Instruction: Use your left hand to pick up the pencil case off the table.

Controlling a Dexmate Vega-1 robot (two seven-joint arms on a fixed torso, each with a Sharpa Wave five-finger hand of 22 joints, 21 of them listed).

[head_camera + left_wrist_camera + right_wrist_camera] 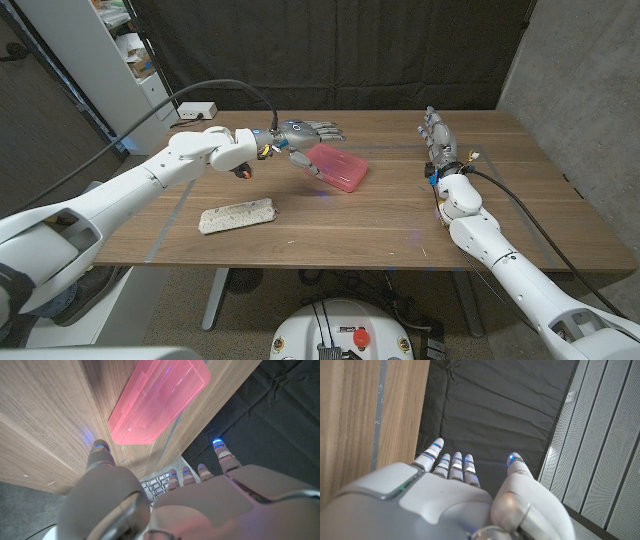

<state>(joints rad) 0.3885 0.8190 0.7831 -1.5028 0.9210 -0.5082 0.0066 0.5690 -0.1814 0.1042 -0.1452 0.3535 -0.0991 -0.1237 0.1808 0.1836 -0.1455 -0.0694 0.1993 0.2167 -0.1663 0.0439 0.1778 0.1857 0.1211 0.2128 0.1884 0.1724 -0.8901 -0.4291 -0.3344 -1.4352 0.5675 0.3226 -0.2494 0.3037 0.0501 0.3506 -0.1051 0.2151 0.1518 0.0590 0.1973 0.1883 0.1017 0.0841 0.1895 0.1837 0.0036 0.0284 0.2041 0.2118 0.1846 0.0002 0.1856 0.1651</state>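
Observation:
The pencil case (337, 165) is a pink translucent box lying on the wooden table (380, 225) near its middle. My left hand (303, 137) hovers at the case's left end with fingers spread and the thumb down beside the case; it grips nothing. In the left wrist view the pencil case (157, 400) lies just beyond my left hand (190, 505), ahead of the gap between thumb and fingers. My right hand (438, 135) stands at the right side of the table with fingers extended, holding nothing. The right wrist view has the right hand (455, 500) before a dark curtain.
A whitish flat pouch (238, 215) lies on the table in front of my left forearm. A white power strip (195, 110) with a black cable sits at the back left corner. A shelf unit (110, 50) stands off the table's left.

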